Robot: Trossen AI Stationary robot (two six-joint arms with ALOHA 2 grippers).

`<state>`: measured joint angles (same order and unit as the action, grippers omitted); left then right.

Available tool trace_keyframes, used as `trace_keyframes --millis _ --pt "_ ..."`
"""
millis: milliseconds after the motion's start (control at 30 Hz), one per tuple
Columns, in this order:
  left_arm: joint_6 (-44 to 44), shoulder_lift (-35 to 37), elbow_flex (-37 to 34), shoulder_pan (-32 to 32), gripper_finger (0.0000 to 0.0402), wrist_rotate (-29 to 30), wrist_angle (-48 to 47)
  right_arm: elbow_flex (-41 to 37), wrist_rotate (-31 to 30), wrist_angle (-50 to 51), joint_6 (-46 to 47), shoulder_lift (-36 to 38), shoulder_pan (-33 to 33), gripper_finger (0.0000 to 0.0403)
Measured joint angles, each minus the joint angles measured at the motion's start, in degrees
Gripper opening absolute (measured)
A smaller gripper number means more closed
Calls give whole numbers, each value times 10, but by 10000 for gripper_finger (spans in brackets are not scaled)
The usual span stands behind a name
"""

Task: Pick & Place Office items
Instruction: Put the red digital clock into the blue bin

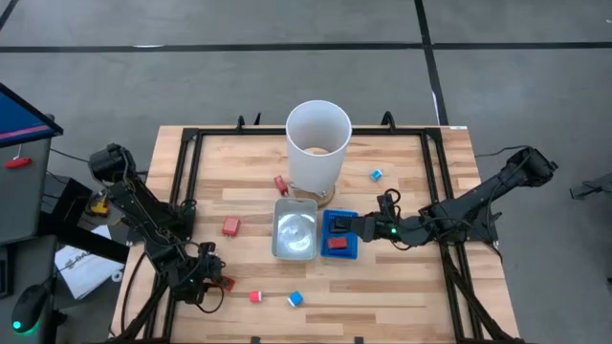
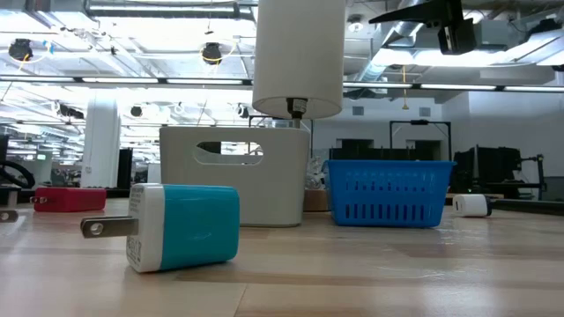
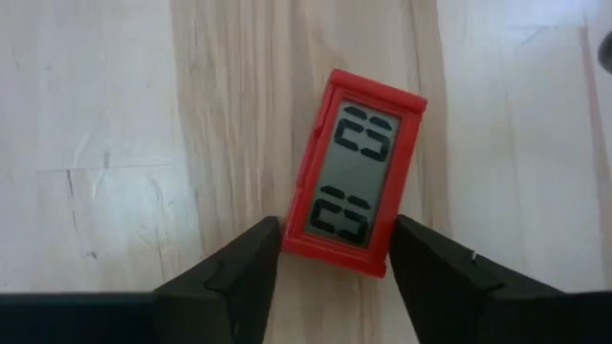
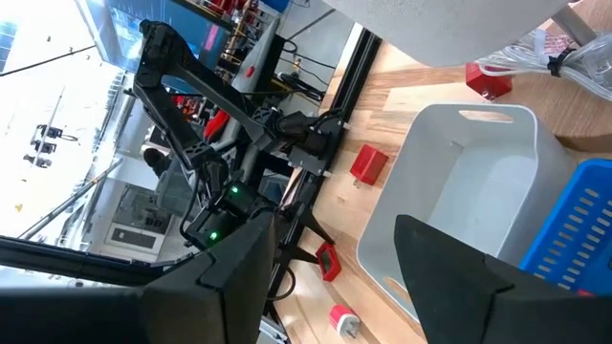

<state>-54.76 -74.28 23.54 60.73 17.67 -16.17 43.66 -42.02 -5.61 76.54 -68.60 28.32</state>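
A small red clock with a grey display (image 3: 356,174) lies flat on the wooden table; it also shows in the high view (image 1: 228,283) at the near left. My left gripper (image 3: 335,241) (image 1: 214,283) is open, pointing down, with one finger on each side of the clock's near end. My right gripper (image 1: 357,227) (image 4: 335,239) is open and empty above the blue tray (image 1: 351,253). The tray holds a red piece (image 1: 335,244). Loose pieces lie on the table: red ones (image 1: 230,225) (image 1: 280,183) (image 1: 255,297) and blue ones (image 1: 295,299) (image 1: 377,175). My left gripper's fingers (image 3: 251,263) stand close against the two long sides of the red clock at its near end (image 3: 335,256), coming from above. I cannot tell whether they touch it. The clock lies flat on the table, display up.
A tall white lamp (image 1: 318,143) stands at the far middle. A light grey bin (image 1: 295,250) sits beside the blue tray. In the low view a teal plug adapter (image 2: 185,227) lies near the camera, with a white plug adapter at the right. A black frame (image 1: 191,172) borders the table.
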Motion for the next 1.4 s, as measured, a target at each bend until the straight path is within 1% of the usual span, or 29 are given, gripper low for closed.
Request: trace_keyframes --millis 133,233,300,433,533,633,700,767,833,967,1100,1233,1300,1400 --pt "-2 4 -2 -1 150 -3 21 0 0 0 0 0 -3 210" --pt "-4 22 -3 -2 149 -11 32 0 -1 -14 -35 0 -3 210" --pt "-7 37 -3 -9 152 -14 34 0 -4 -49 -102 0 -3 210" --pt "-14 65 -3 -35 163 -1 29 0 -16 -168 -297 0 -6 210" --pt "-10 96 -3 -62 154 8 29 0 -16 -250 -441 0 -11 210" --pt "27 135 -3 -99 149 19 51 3 -9 -294 -534 1 -18 210" --pt "61 164 -2 -128 155 19 75 14 9 -283 -573 0 -23 210" --pt "97 191 -2 -167 165 5 105 31 33 -254 -600 0 -30 210" --pt "122 216 -2 -211 168 -20 129 52 57 -208 -614 0 -39 210" --pt "154 245 2 -306 155 -103 167 103 99 -115 -667 0 -50 209" --pt "186 236 41 -390 150 -189 171 155 133 -20 -742 0 -57 197" --pt "225 200 99 -450 164 -258 172 194 159 65 -808 0 -59 180" --pt "237 177 130 -471 165 -288 174 202 169 87 -820 0 -60 172" --pt "250 140 176 -494 159 -323 180 203 174 88 -840 0 -64 165"
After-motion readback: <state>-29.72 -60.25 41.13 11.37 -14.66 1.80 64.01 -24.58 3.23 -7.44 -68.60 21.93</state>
